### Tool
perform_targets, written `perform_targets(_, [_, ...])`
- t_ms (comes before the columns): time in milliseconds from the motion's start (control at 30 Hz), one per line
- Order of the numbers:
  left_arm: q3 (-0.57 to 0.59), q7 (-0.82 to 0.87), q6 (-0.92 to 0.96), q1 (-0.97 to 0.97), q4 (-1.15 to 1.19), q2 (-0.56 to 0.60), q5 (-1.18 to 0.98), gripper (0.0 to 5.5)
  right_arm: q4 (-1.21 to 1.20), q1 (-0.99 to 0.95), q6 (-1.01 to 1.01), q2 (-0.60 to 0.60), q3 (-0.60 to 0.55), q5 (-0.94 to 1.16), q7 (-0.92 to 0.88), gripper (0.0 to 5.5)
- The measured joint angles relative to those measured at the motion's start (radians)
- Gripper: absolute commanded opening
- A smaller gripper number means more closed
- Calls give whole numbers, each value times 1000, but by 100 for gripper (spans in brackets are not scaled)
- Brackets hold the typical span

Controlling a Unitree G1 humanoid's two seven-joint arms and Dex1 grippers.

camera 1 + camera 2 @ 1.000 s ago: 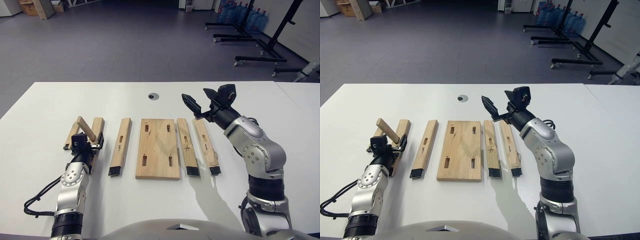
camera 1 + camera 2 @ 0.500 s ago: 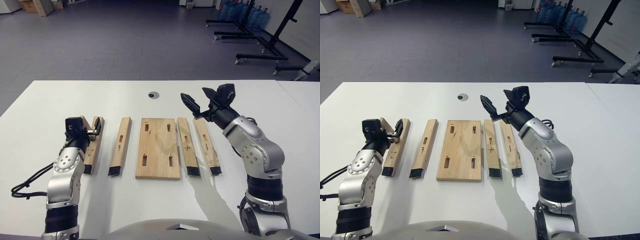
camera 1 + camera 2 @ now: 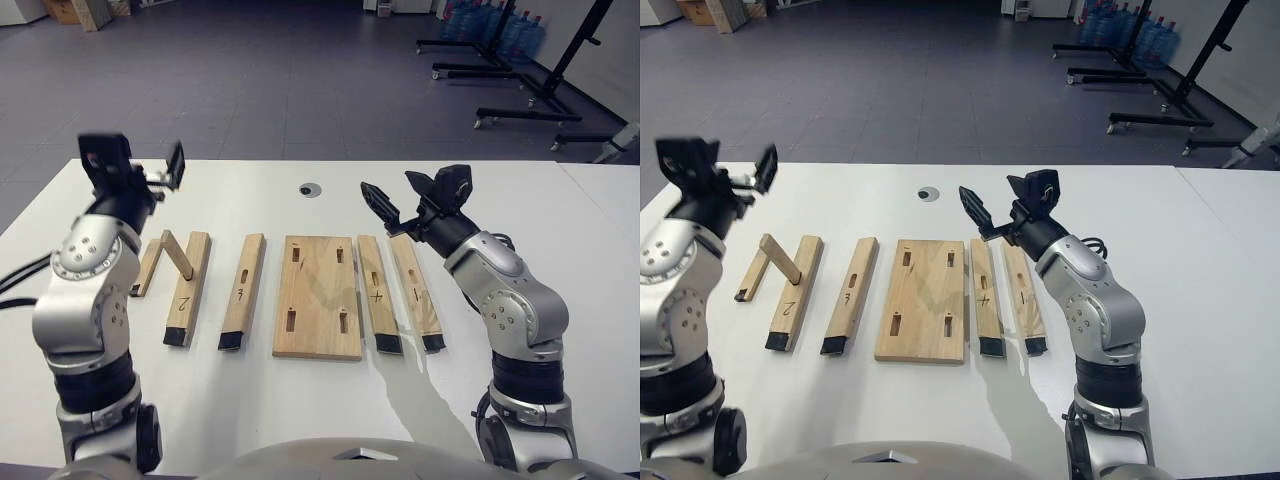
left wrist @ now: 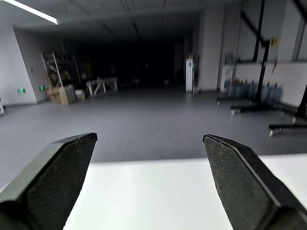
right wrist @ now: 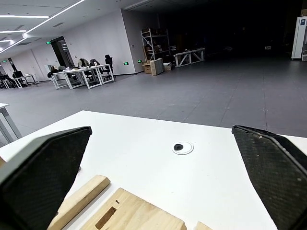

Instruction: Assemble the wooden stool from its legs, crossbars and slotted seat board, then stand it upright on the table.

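The slotted seat board (image 3: 316, 296) lies flat mid-table. Two legs (image 3: 241, 290) (image 3: 188, 288) lie to its left and two more (image 3: 374, 293) (image 3: 414, 292) to its right, all side by side. One short crossbar (image 3: 178, 256) stands up out of the leftmost leg, and another (image 3: 148, 268) lies beside it. My left gripper (image 3: 140, 165) is open and empty, raised high over the table's far left, well above the crossbars. My right gripper (image 3: 400, 200) is open and empty, hovering above the far ends of the two right legs. In the right wrist view the board's corner (image 5: 134, 215) sits between the fingertips (image 5: 43, 167).
A round cable hole (image 3: 309, 189) sits in the white table (image 3: 540, 200) behind the board. The table's right side and front edge are bare. Wheeled black stands (image 3: 520, 105) stand on the floor far behind.
My left arm has lifted from beside the leftmost leg and crossbars up and back to the far left. The crossbars stay on the table. My right arm has barely moved.
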Motion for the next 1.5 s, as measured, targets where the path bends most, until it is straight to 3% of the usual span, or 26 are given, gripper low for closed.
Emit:
perform_targets(100, [7, 16, 32, -65, 1, 10, 0, 406, 10, 0, -13, 1, 0, -1, 1, 540])
perform_targets(333, [-3, 8, -46, 139, 50, 1, 66, 406, 26, -2, -15, 1, 2, -1, 5, 540])
perform_targets(1133, [-54, 37, -188, 78, 171, -60, 122, 406, 32, -25, -13, 0, 4, -1, 17, 540])
perform_targets(1267, [-55, 34, -292, 102, 296, -70, 150, 406, 34, -32, -11, -3, 4, -1, 18, 540])
perform_targets(1500, [-114, -21, -677, 108, 654, -102, 194, 406, 47, -59, 10, -16, -1, 1, 26, 540])
